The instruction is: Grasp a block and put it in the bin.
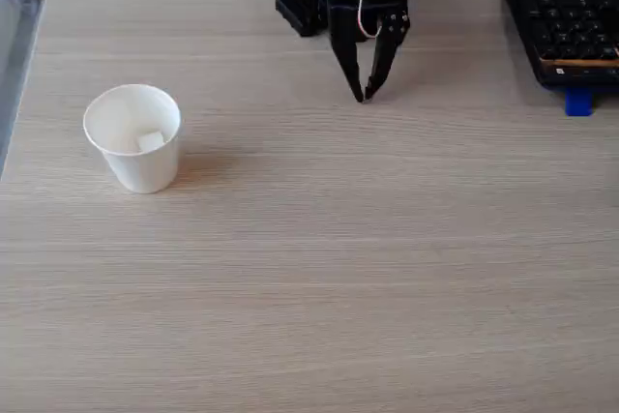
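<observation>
Bare wooden surface (319, 287) fronts the paper cup (132, 137) with the white cube (150, 141) already inside, while the empty pincer (365, 94), tips pressed together, hangs well apart, so only a careless sweep could topple the cup.

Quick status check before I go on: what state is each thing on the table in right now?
block: lying inside the cup, at its bottom.
cup: upright on the table, holding the block.
gripper: empty, fingertips together, tips at the tabletop, away from the cup.
keyboard: flat at the table's far right corner.
</observation>
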